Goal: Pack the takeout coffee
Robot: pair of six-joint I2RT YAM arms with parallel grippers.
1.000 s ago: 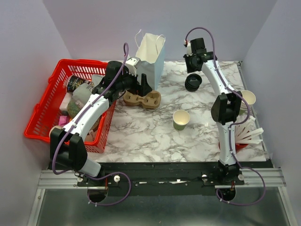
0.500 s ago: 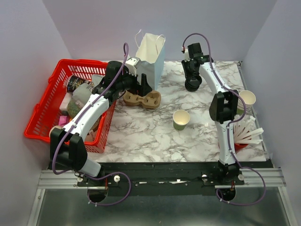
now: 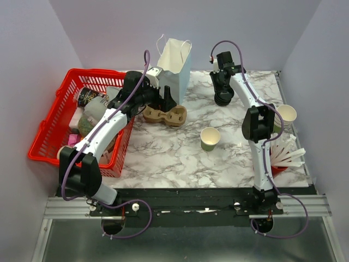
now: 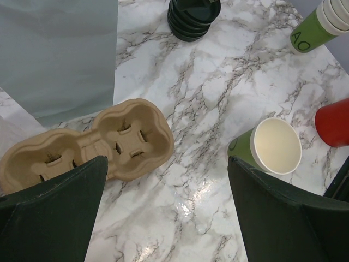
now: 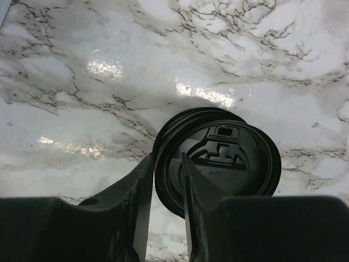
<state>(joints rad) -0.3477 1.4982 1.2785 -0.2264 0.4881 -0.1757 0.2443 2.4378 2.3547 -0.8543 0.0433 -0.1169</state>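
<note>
Right gripper (image 5: pixel 167 162) is down at the far side of the marble table (image 3: pixel 163 153), on the stack of black lids (image 5: pixel 191 113). Its fingers are drawn in to a narrow slot and are still part open around the rim of the top lid (image 5: pixel 229 164), one finger outside the edge and one on the lid's face.

Left gripper (image 4: pixel 166 180) is spread wide with nothing between its fingers. It hangs over the marble beside the pulp cup carrier (image 4: pixel 92 142), which lies in front of the white paper bag (image 3: pixel 175 63).

The olive-green cup (image 4: pixel 271 147) stands upright and lidless near the middle of the table, well apart from the lids.

For writing, there are dark letters on the side of the stack of green cups (image 4: pixel 313 27). They read something like "AC", though I can't be sure. The top lid has embossed marks near its sip hole, too faint to read.

Only the right wrist view shows that sip hole and the fingers around the rim. The left wrist view gives the closest look into the cup, which is white inside and empty, with the red cup (image 4: pixel 334 123) close by. Only the overhead view takes in the red basket (image 3: pixel 52 131) of odds and ends on the left.
</note>
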